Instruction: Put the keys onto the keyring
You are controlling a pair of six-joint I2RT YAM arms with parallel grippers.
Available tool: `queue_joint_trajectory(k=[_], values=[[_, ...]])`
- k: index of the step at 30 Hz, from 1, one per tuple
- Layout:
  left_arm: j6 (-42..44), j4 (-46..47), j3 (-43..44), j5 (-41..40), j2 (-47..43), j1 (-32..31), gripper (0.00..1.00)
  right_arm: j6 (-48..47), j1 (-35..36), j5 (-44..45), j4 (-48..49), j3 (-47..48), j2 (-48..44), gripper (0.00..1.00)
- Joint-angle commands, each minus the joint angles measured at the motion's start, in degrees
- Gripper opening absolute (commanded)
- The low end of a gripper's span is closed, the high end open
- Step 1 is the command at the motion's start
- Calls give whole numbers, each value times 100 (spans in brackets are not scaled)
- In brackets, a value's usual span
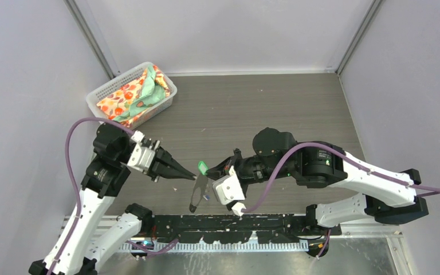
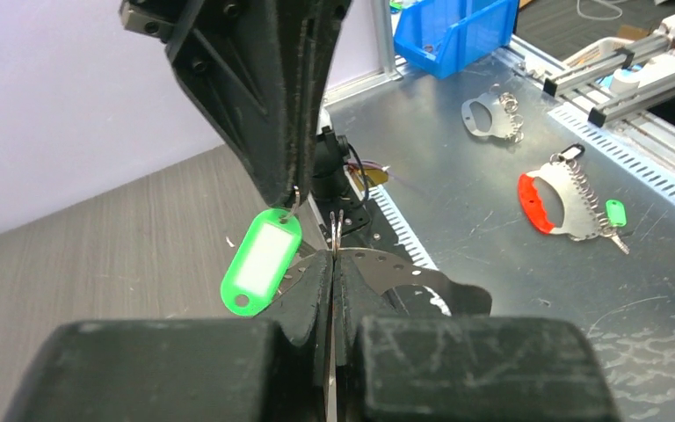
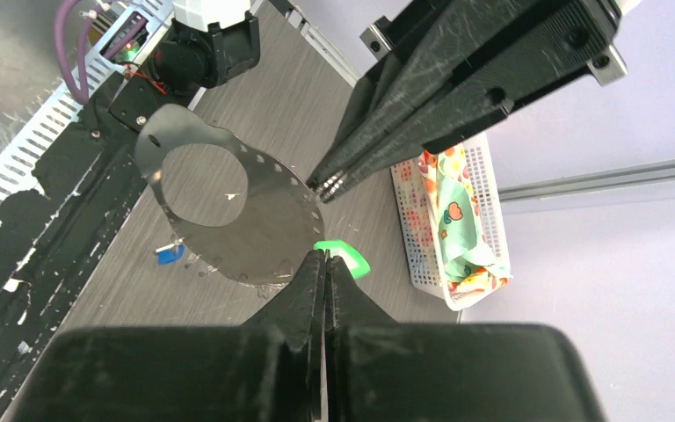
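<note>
The keyring [image 1: 197,195] is a thin grey metal loop with small holes along its edge, hanging on edge well above the table. My left gripper [image 1: 193,172] is shut on its upper rim; the left wrist view shows the metal pinched between the fingers [image 2: 333,257]. My right gripper [image 1: 211,171] is shut on the small ring of the green-tagged key [image 1: 203,167], tip to tip with the left one. The green tag [image 2: 262,261] dangles beside the keyring [image 2: 431,277]. The blue-tagged key [image 3: 170,253] lies on the table under the keyring [image 3: 264,237].
A white mesh basket [image 1: 114,80] with patterned cloths stands at the back left. The black base rail [image 1: 235,226] runs along the near edge. On the metal bench beyond lie a blue bin [image 2: 457,35] and other key holders [image 2: 562,198].
</note>
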Motion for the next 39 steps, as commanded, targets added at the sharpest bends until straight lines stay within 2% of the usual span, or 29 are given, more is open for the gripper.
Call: queue_joint_trajectory(k=[1,11,30,39], values=[[-568,158,343,121,239,-19,0,-244,-10,-127,500,-130,-165,1],[-743,156,505,191,437,-99,0,-598,0,-177,806,-368,-262,1],[-744,170,540,116,423,-126,0,-626,14,-326,554,-343,-259,1],[-727,267,458,102,368,-126,0,-634,11,-319,736,-394,-268,1]])
